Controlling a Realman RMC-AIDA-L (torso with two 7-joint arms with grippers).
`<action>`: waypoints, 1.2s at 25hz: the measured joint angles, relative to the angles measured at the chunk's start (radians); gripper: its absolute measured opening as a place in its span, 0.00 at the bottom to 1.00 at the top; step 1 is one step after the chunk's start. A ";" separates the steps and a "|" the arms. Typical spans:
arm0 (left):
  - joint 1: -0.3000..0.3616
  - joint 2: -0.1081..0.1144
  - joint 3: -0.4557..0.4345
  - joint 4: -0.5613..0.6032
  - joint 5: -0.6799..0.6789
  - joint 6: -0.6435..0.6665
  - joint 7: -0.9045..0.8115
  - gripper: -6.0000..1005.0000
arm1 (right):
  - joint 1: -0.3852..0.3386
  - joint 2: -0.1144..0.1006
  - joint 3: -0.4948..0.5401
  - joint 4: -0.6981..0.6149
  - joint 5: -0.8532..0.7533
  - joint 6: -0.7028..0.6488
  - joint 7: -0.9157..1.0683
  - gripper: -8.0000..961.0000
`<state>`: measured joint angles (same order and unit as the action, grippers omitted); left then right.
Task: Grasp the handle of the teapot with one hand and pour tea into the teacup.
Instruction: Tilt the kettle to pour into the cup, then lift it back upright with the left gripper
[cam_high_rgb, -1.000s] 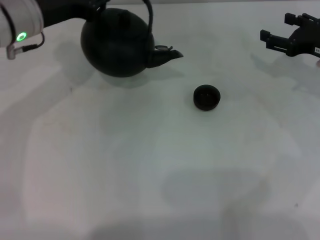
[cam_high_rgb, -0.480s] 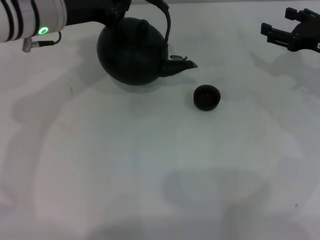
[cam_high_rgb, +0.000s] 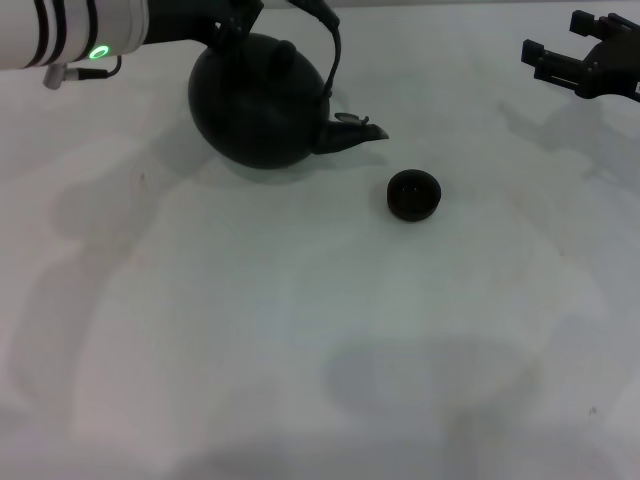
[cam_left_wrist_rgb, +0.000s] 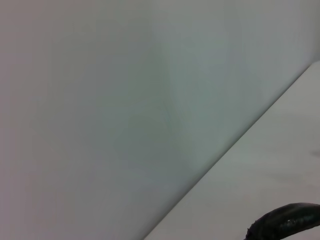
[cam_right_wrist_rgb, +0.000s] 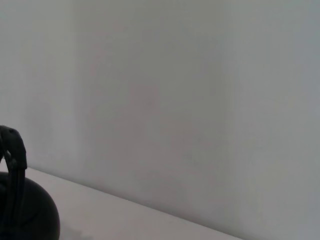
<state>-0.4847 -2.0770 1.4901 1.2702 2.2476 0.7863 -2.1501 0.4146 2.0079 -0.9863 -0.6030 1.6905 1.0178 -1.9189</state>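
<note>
Teapot (cam_high_rgb: 258, 110) shifted right, teacup (cam_high_rgb: 413, 194) head-view only

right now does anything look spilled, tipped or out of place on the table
Nothing stands out. The teapot is upright with its lid on, spout aimed toward the teacup, which stands upright and apart from it. No spilled liquid shows on the table. The left gripper is at the handle; the right gripper waits at the far right.
</note>
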 joint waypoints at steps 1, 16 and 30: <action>0.000 0.000 0.004 0.008 0.001 0.001 -0.001 0.18 | 0.000 0.000 0.000 0.000 0.000 -0.001 0.000 0.90; -0.001 0.000 0.064 0.139 0.118 0.096 -0.069 0.17 | 0.006 -0.002 0.007 0.000 0.002 -0.006 0.000 0.90; 0.012 -0.001 0.083 0.174 0.220 0.142 -0.090 0.17 | 0.009 -0.001 0.011 0.000 0.001 -0.007 -0.001 0.90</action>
<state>-0.4725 -2.0779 1.5726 1.4447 2.4681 0.9287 -2.2405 0.4235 2.0064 -0.9755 -0.6028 1.6919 1.0108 -1.9200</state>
